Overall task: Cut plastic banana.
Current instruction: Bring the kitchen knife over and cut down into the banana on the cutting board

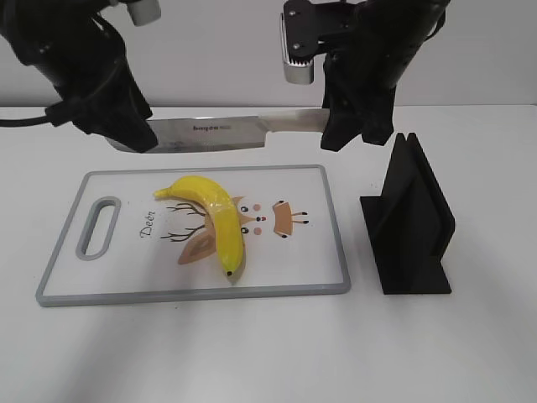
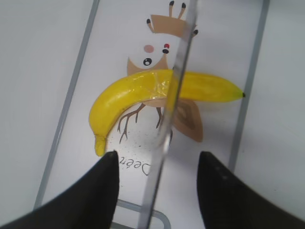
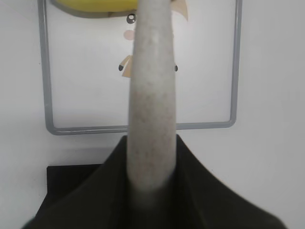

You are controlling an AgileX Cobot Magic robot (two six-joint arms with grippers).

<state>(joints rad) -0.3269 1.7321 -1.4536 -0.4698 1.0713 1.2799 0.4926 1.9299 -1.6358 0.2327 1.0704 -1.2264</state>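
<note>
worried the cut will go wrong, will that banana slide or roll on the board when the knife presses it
The plastic banana looks glossy and lies loose on the smooth cutting board, so it may skid. Its curve probably resists rolling, though it could pivot. Nothing pins it; the knife hangs above.

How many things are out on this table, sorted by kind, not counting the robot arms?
Plastic banana: 1
Cutting board: 1
Knife: 1
Black knife stand: 1
Total: 4
The knife is off the table, its handle clamped in the right gripper above the board.
</note>
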